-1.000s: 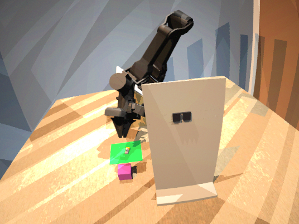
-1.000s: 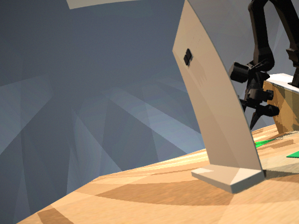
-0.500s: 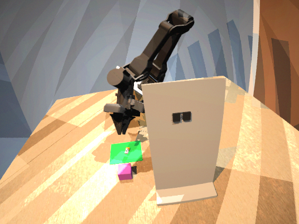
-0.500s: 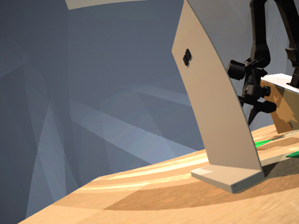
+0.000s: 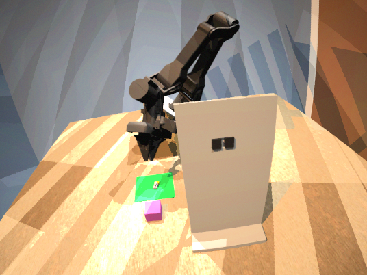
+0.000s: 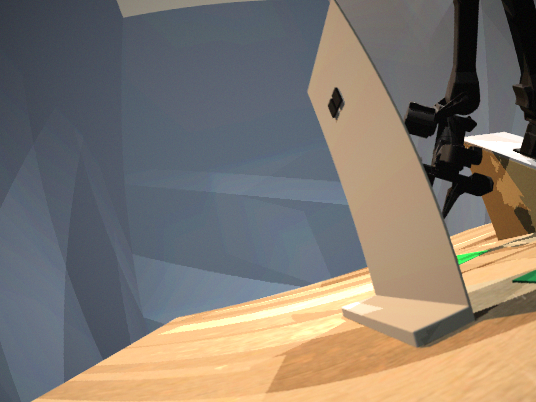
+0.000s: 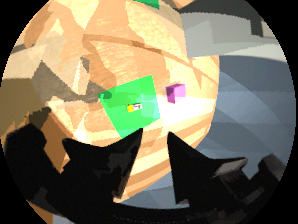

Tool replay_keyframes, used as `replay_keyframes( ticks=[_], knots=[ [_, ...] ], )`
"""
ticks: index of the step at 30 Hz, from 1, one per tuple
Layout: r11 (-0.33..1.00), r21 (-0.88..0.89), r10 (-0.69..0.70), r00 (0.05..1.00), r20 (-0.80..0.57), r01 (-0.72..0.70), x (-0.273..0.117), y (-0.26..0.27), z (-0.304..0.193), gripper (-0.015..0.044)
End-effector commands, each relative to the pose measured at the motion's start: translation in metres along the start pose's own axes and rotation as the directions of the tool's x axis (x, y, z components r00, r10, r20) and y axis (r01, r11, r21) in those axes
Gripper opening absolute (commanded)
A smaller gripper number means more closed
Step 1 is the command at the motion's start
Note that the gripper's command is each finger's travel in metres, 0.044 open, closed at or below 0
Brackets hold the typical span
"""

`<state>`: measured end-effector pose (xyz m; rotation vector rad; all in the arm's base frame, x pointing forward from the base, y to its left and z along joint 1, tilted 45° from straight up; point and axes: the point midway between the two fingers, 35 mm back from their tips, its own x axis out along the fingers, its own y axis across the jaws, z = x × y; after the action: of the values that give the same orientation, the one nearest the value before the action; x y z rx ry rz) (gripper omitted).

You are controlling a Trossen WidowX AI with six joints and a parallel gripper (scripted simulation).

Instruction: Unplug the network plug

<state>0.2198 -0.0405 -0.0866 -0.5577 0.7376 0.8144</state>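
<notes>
The small plug (image 5: 156, 185) (image 7: 131, 107), pale with an orange-yellow end, lies on the table inside the green marked square (image 5: 144, 192) (image 7: 145, 90). My gripper (image 5: 148, 159) (image 7: 154, 132) is partly open, with nothing between the fingers. It hangs above the table on the robot's side of the square, pointing down, apart from the plug. The upright panel (image 5: 226, 191) (image 6: 385, 200) stands beside the square and partly covers the arm. Two dark blocks (image 5: 216, 144) (image 6: 335, 102) show side by side high on its visible face. The panel's robot-facing side is hidden in the top and exterior views.
A purple cube (image 5: 153, 211) (image 7: 176, 93) sits just beyond the square's edge, on the side away from the arm base. A second green patch (image 6: 526, 277) (image 7: 147, 3) lies apart from the square. A box (image 6: 500, 190) stands under the arm base. The panel has a broad foot (image 5: 227, 237) (image 6: 400, 312).
</notes>
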Motion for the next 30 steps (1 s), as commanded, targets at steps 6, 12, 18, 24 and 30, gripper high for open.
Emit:
replay_keyframes(
  ticks=[6, 12, 18, 24, 30],
  knots=[
    [1.0, -0.005, -0.01, 1.0, 0.004, 0.01, -0.01, -0.008, 0.0, 0.0156],
    [1.0, -0.005, -0.01, 1.0, 0.005, 0.01, -0.016, -0.01, 0.001, 0.0156],
    [1.0, -0.004, -0.011, 1.0, 0.006, 0.011, -0.023, -0.012, 0.002, 0.0156],
    [1.0, -0.004, -0.012, 1.0, 0.008, 0.012, -0.029, -0.014, 0.002, 0.0156],
    [1.0, 0.005, -0.004, 1.0, 0.003, 0.004, -0.03, -0.015, 0.001, 0.0156]
  ],
)
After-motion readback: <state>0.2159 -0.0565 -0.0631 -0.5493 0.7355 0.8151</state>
